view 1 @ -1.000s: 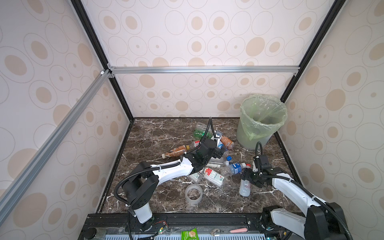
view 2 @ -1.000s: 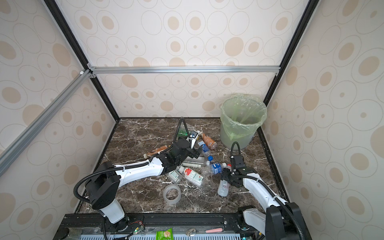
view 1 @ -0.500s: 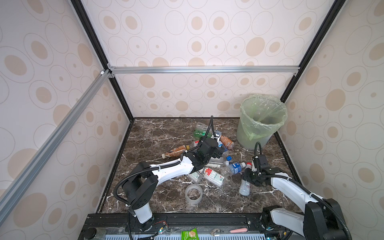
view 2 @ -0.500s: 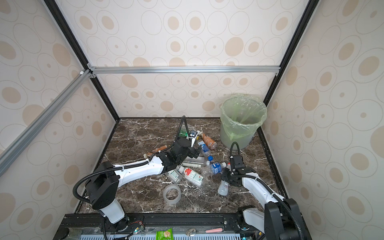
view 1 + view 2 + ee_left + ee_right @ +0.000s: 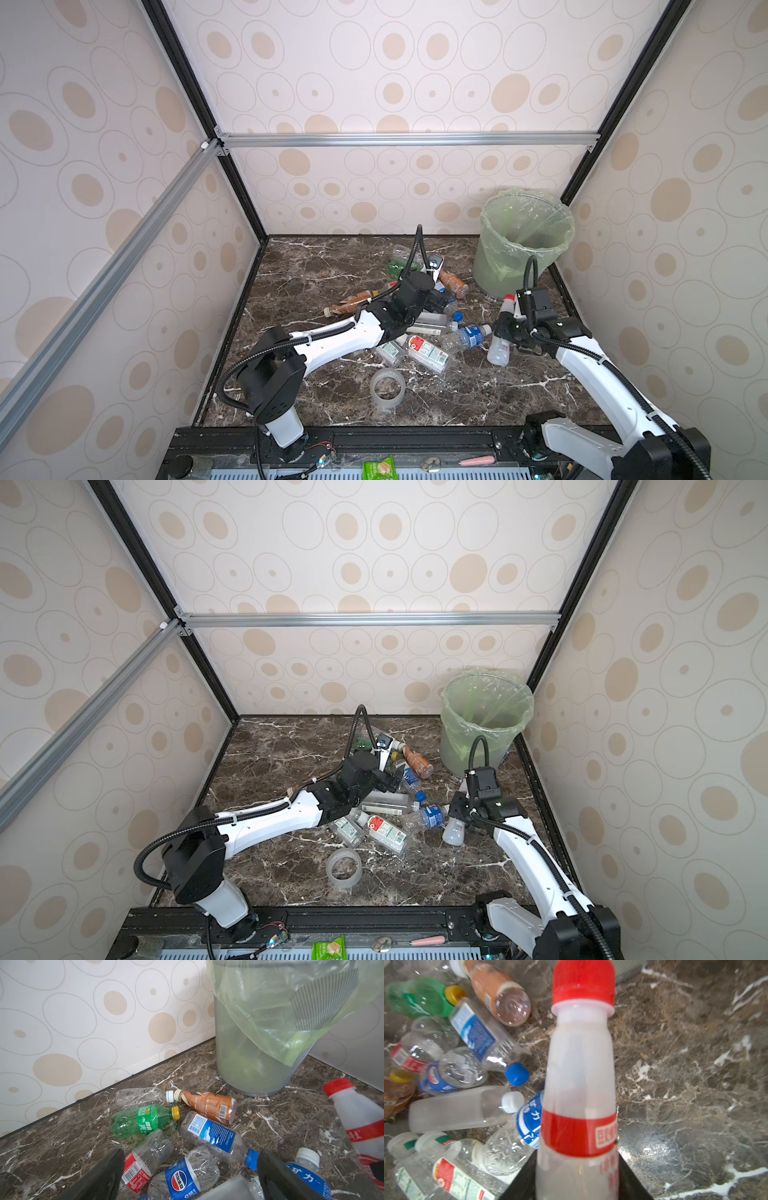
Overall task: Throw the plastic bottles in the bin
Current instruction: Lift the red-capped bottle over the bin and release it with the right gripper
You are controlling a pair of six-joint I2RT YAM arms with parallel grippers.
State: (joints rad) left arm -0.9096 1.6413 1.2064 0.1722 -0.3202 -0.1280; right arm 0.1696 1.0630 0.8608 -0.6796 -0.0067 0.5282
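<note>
Several plastic bottles (image 5: 432,332) lie in a heap mid-floor in both top views. The bin (image 5: 521,245) (image 5: 482,725), grey mesh with a pale green bag, stands at the back right. My right gripper (image 5: 505,328) (image 5: 577,1167) is shut on a frosted white bottle with a red cap and red label (image 5: 581,1064) (image 5: 500,340), cap pointing toward the bin. My left gripper (image 5: 440,297) (image 5: 191,1169) is open, well above the heap, with a blue-labelled Pepsi bottle (image 5: 187,1176) lying on the floor below, not gripped. The bin (image 5: 249,1053) stands beyond.
A clear tape roll (image 5: 387,386) (image 5: 344,867) sits on the marble floor in front of the heap. A green bottle (image 5: 143,1121) and a brown one (image 5: 207,1105) lie near the back wall. Patterned walls enclose the floor on three sides.
The right jaws have closed onto the red-capped bottle, which has shifted a little toward the bin. The left gripper has hardly moved, still open.
</note>
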